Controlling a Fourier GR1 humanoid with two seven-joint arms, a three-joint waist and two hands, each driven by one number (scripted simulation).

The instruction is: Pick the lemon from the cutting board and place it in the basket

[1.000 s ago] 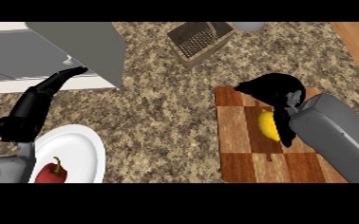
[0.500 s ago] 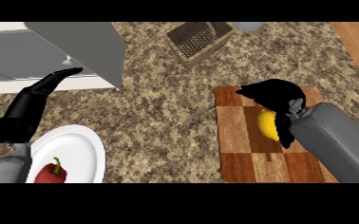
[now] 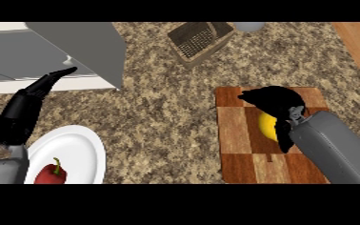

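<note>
The yellow lemon (image 3: 266, 126) lies on the wooden cutting board (image 3: 239, 143) at the right. My right hand (image 3: 275, 100) hangs over the lemon's far side and hides its top. One dark finger (image 3: 284, 138) runs down the lemon's right side, and the fingers look relaxed, not closed on the fruit. The brown mesh basket (image 3: 199, 42) stands tilted at the top middle, well away from the board. My left hand (image 3: 38, 93) rests open at the left edge with straight fingers pointing up and right.
A white plate (image 3: 74, 148) with a red pepper (image 3: 51, 172) sits at the bottom left. A grey box-like unit (image 3: 77, 47) fills the upper left. A pale round object (image 3: 249, 26) shows beside the basket. Speckled counter (image 3: 162, 119) lies between board and basket.
My right hand has come nearer and lower over the lemon. The lemon stays on the board. My left hand has shifted slightly.
</note>
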